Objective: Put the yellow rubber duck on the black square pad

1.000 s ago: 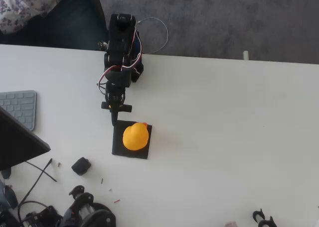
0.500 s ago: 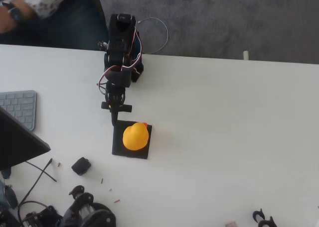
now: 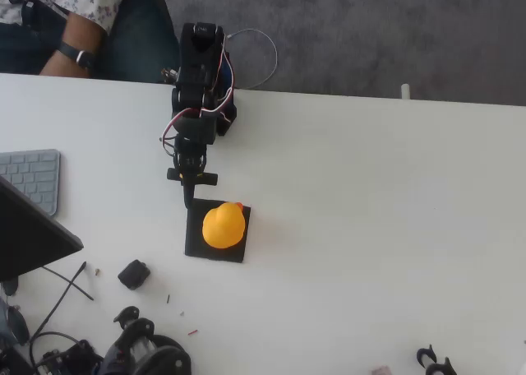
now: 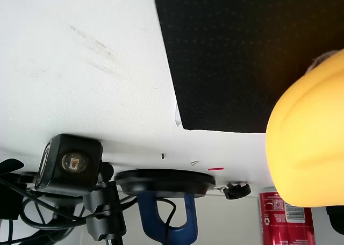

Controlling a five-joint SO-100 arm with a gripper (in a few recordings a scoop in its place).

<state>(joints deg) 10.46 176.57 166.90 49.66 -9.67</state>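
Gripper state is hard to read: in the overhead view only a dark finger reaches down from the black arm to the pad's upper left edge, and the wrist view gives no look at the jaws, so I cannot tell whether they are parted or closed. That finger stands just beside the yellow rubber duck, at its upper left, with a sliver of black between them, so a grip on the toy looks unlikely.

Next outward, the duck sits on the black square pad, toward its upper right part, with bare black showing along the left and bottom edges. From the wrist view its rounded yellow body looms close at the right, over the dotted black surface. Resting there, it appears placed where the task wants it.

Farther out, the white table carries clutter well apart from the pad: a small black lumpy part lower left, a grey keyboard at the left edge. A person's forearm rests beyond the table's far edge.
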